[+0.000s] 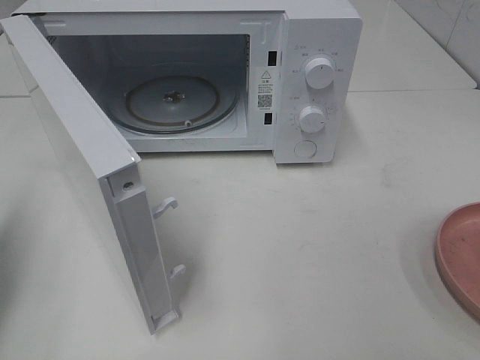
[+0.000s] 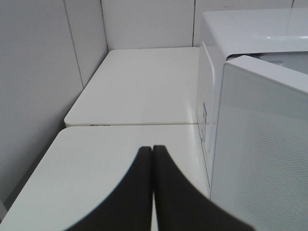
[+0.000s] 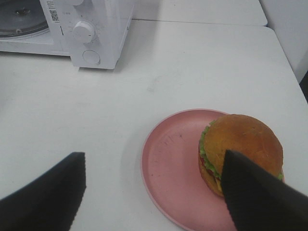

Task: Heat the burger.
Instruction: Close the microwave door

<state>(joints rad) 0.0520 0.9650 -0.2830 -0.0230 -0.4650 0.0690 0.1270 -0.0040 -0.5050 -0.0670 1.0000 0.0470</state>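
One glossy golden-brown burger (image 3: 240, 144) with green lettuce is sitting on one round pink plate (image 3: 168, 163), lower right. Right gripper (image 3: 154, 192) is gaping wide, empty; left gripper (image 2: 152, 159) is pinched closed, empty.

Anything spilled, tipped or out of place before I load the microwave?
Nothing stands out. The microwave door hangs open, its turntable bare and seated. The burger sits upright, off-centre on the pink plate. No spills on the table.
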